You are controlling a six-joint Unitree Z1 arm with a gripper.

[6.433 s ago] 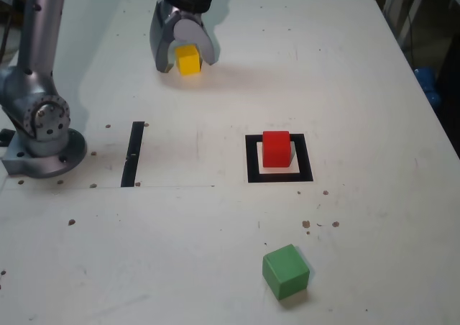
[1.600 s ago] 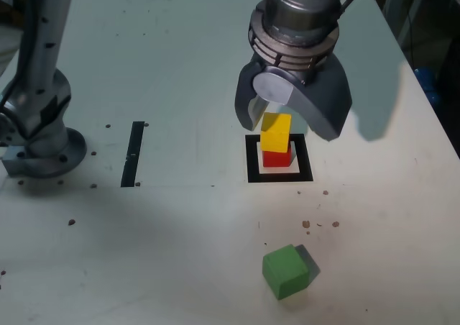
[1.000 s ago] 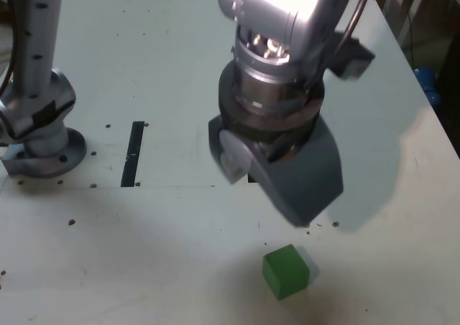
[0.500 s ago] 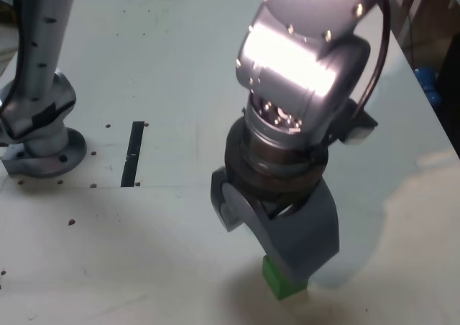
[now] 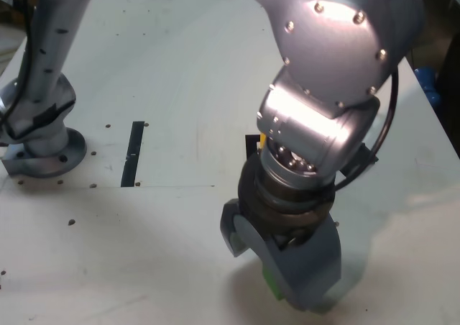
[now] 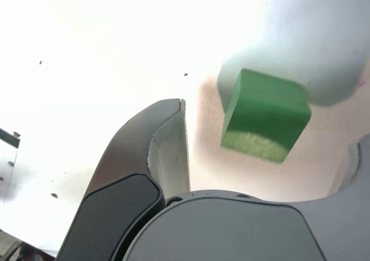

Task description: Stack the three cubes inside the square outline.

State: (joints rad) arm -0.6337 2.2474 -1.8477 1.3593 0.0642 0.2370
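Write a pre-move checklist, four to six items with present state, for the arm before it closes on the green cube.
1. Pincer open: ok, jaws wide apart.
2. Green cube not yet gripped: ok, light-coloured gaps show on both sides.
3. Cube faces lined up with the jaws: not ok, it looks turned a little.
4. Cube standing on the white table: ok, it appears to rest flat.
5. Square outline fully in sight: not ok, the arm hides most of it.
6. Red cube in place: cannot tell, hidden in both views.
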